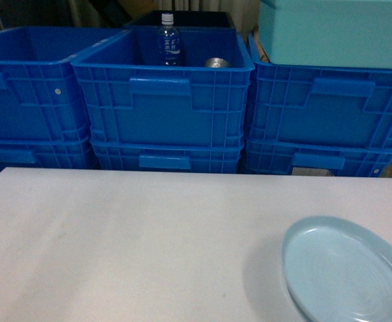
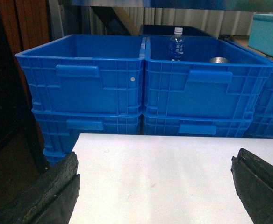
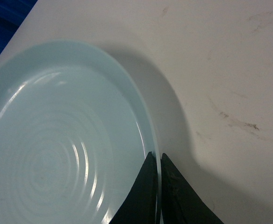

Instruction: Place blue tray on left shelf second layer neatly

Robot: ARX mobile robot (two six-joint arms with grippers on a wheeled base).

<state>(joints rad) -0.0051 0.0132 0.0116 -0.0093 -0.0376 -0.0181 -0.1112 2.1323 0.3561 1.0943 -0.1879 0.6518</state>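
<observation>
While the blue tray (image 1: 347,270) lay near the white table's (image 1: 115,241) right edge, the right gripper (image 3: 158,161) pinched its rim, presumably for lifting, and the left gripper (image 2: 155,179) hovered spread, holding nothing.

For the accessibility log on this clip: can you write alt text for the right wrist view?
The right pincer is closed on the rim of the blue tray, one finger inside the rim and one outside. The glossy tray with faint concentric rings fills the left of the view, resting on a white table with a few scuff marks.
</observation>
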